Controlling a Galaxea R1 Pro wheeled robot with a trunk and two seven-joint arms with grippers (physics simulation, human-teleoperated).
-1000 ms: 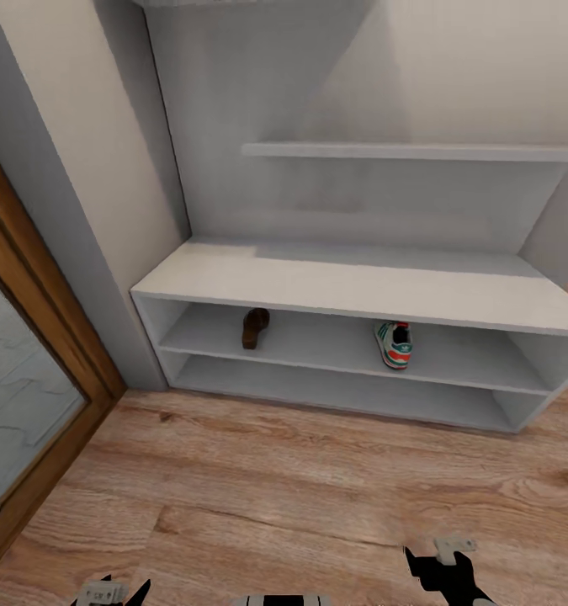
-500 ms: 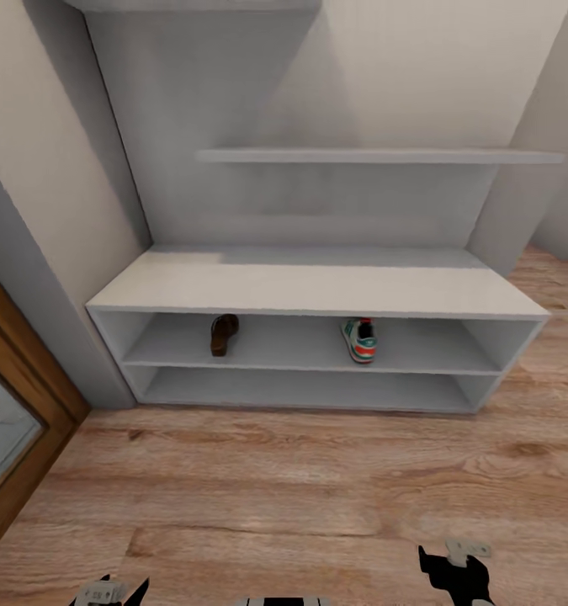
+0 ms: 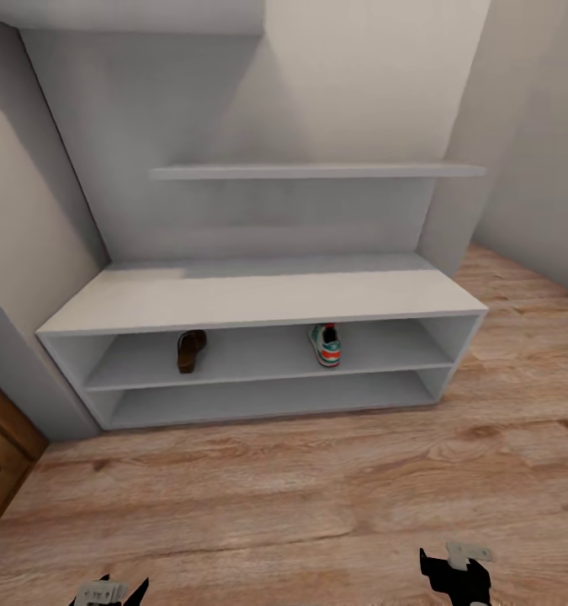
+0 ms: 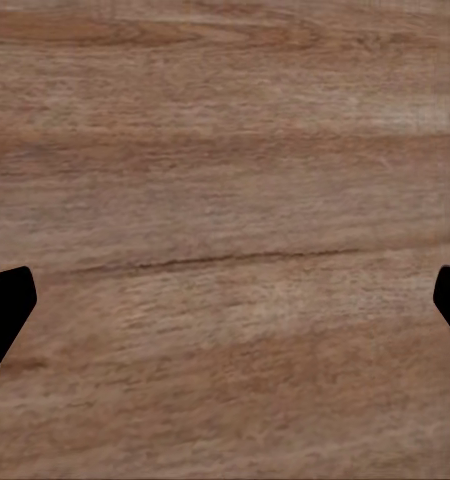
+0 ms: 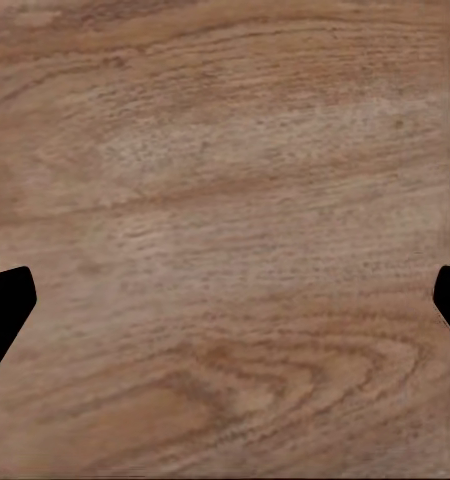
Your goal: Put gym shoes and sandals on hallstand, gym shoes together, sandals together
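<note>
Both claws hang spread and empty over wood-grain corridor floor, left claw then right claw, while the head view adds the pale-grey hallstand, a brown sandal and striped gym shoe well apart on its upper shelf.

The rack is pale grey all over, as is the floating shelf above it, and the wall behind is off-white shading to grey. On the rack's upper level the sandal is dark brown with a tan-brown insole, and the sneaker is white with green stripes and an orange-red heel and sole edge. The floor is warm light-brown wood with darker wavy grain, a strip of door frame at the side is a deeper honey brown, and the left gripper and right gripper are black with pale grey parts.
</note>
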